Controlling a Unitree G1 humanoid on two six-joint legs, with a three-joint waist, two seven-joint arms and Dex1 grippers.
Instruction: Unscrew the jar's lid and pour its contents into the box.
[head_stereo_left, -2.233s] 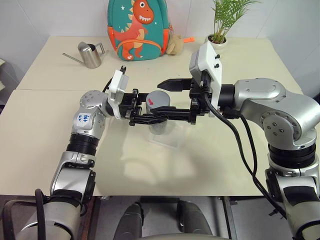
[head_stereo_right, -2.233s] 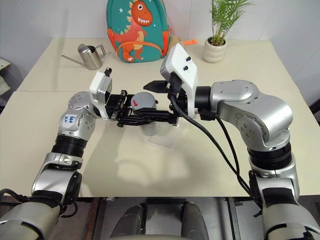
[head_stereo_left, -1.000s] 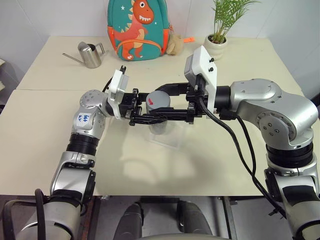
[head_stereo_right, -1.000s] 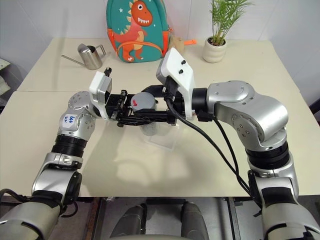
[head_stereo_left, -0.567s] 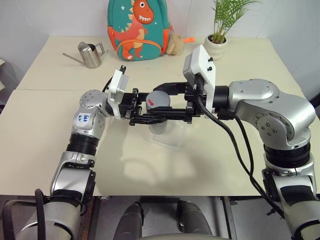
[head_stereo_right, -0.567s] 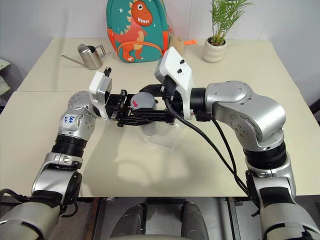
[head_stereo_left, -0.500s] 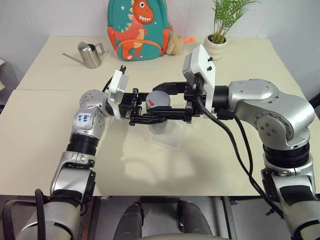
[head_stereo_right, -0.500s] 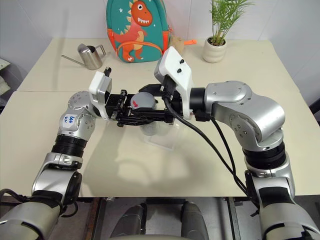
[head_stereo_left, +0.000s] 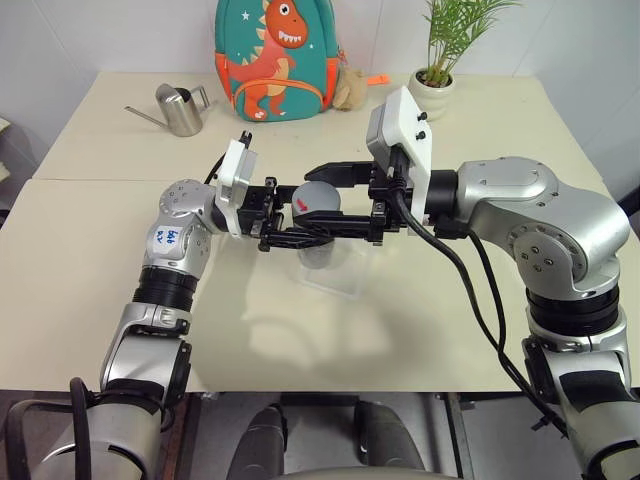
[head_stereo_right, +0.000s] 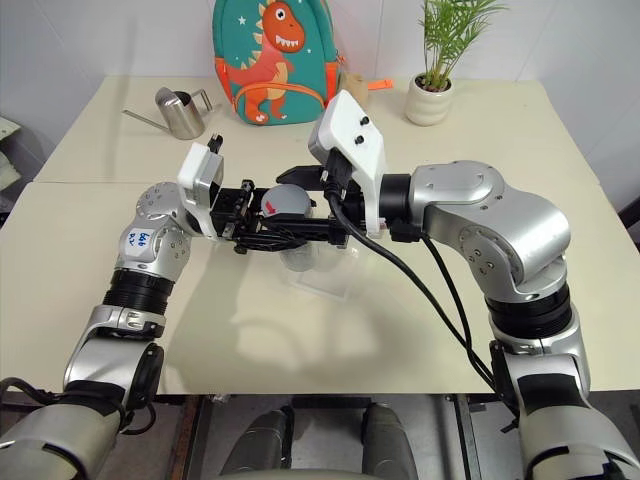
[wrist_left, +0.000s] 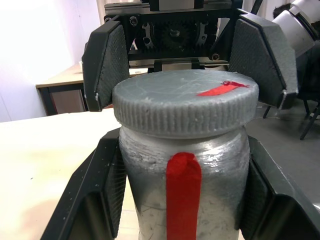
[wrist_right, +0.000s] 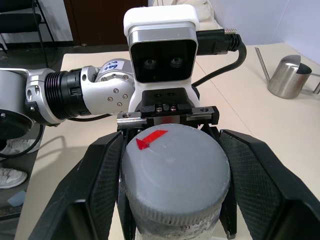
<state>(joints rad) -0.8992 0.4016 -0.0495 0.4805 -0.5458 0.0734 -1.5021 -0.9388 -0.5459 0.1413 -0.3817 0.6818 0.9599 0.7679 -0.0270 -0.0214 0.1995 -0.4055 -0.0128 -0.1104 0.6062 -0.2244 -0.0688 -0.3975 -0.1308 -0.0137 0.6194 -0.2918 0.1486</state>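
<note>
- Jar (wrist_left: 182, 190) upright, held above the box (head_stereo_left: 330, 275) on the surface (head_stereo_left: 400, 330); left gripper (head_stereo_left: 300, 236) fingers clamped on its body from the left.
- Lid (wrist_right: 175, 172) on top, between the right gripper (head_stereo_left: 335, 200) fingers (wrist_right: 100, 190), reaching in from the right; pads flank the rim, contact unclear.
- Twist axis vertical, likely unscrewing next.

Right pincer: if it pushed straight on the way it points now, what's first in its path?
Beyond the lid between its fingers, the right pincer would likely meet the left pincer and its wrist camera facing it.
</note>
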